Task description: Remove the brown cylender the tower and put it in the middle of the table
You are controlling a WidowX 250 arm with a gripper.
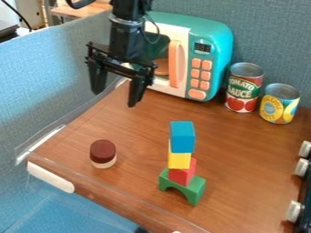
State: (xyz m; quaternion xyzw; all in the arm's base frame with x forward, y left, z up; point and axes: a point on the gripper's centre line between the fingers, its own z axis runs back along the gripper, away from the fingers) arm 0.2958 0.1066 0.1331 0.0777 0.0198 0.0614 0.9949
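Note:
My gripper (pixel 114 93) hangs open at the upper left, above the table's back left part, with nothing between its fingers. A brown cylinder (pixel 102 149) rests on top of a cream-coloured piece (pixel 104 164) at the left of the wooden table (pixel 133 132). To the right of them stands a separate tower: a green arch block (pixel 193 190) at the bottom, a red block (pixel 181 175) on it, then a yellow block (pixel 179 160), and a blue block (pixel 182 137) on top. The gripper touches neither stack.
A teal and white toy microwave (pixel 209 36) stands at the back, behind the gripper. Two cans, one of tomato sauce (pixel 243 88) and one yellow (pixel 279 104), are at the back right. White knobs (pixel 301 167) line the right edge.

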